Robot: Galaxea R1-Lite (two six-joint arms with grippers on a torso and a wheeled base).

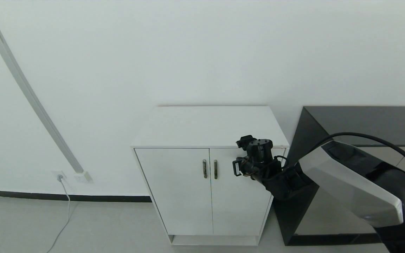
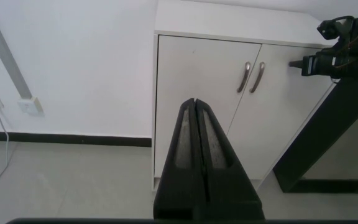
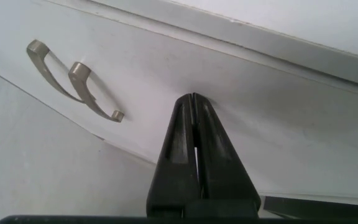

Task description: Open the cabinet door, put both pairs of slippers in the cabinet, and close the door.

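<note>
A white cabinet stands against the wall with both doors closed. Two metal handles sit side by side at the doors' meeting edges. My right gripper is shut and held in front of the right door's upper part, a short way to the right of the handles. In the right wrist view its tips point at the door face close to the handles; I cannot tell whether they touch it. My left gripper is shut and empty, held back from the cabinet and lower than the handles.
A black cabinet stands right beside the white one on its right. On the left wall there is a socket with a cable and a slanted white conduit. Bare grey floor lies in front, to the left.
</note>
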